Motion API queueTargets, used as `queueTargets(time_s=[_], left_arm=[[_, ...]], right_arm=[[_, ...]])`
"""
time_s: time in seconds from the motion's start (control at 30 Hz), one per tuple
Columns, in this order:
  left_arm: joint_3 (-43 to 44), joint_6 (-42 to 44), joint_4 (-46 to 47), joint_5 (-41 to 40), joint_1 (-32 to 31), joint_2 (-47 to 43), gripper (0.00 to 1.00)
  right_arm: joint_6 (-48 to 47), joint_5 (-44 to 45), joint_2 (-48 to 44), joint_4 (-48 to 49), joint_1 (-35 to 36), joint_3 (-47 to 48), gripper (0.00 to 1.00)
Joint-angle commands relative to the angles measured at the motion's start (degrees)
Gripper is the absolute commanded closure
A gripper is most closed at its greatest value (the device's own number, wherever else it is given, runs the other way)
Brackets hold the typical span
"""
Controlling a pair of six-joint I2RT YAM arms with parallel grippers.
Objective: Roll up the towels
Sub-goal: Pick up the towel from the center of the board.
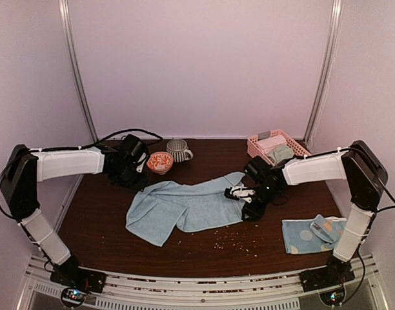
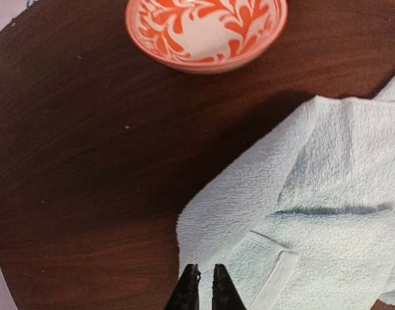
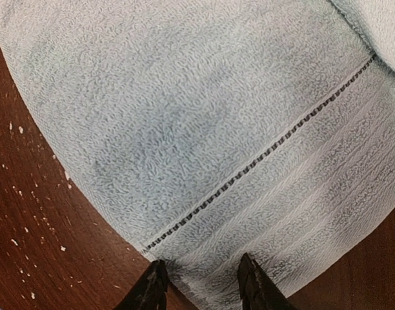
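A plain light blue towel [image 1: 184,206] lies spread and rumpled across the middle of the dark wooden table [image 1: 101,219]. At its far left corner, my left gripper [image 1: 137,175] has its fingertips almost together, above the towel's [image 2: 326,213] edge; the left gripper [image 2: 202,274] shows no cloth between its tips. My right gripper [image 1: 240,194] is at the towel's right end. Its jaws [image 3: 202,263] stand apart over the hem of the towel [image 3: 184,116]. A dotted blue towel [image 1: 312,234] lies at the near right.
An orange-patterned bowl [image 1: 160,162] and a striped mug [image 1: 178,150] stand behind the towel, the bowl [image 2: 207,29] close ahead of my left gripper. A pink lattice basket [image 1: 255,145] holding folded cloths sits at the back right. Crumbs [image 1: 230,240] dot the table near the front.
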Motion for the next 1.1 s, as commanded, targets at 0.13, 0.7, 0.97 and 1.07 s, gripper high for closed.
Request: queueTargets(time_s=[0.13,0.7,0.97,1.07], left_arm=[[-2.7,1.4,-0.7,-0.7,1.5,-5.7,1.0],[2.1,6.1,3.1,8.4,-4.8,7.6,0.53],[3.5,5.7,0.9,3.0,-4.8,11.2,0.58],[2.8,6.9,1.0,6.3,-4.7,10.1,0.55]], right_arm=[[-0.5,8.1,4.0,-3.5,-1.1,-3.6,0.62],[-0.4,6.2,2.0,-5.1,-1.1,-4.6,0.62],[-0.7,5.8,2.7,-5.1,-1.1,-5.2,0.62],[-0.8,5.6,2.7,-5.1,-1.1,-5.3,0.63]])
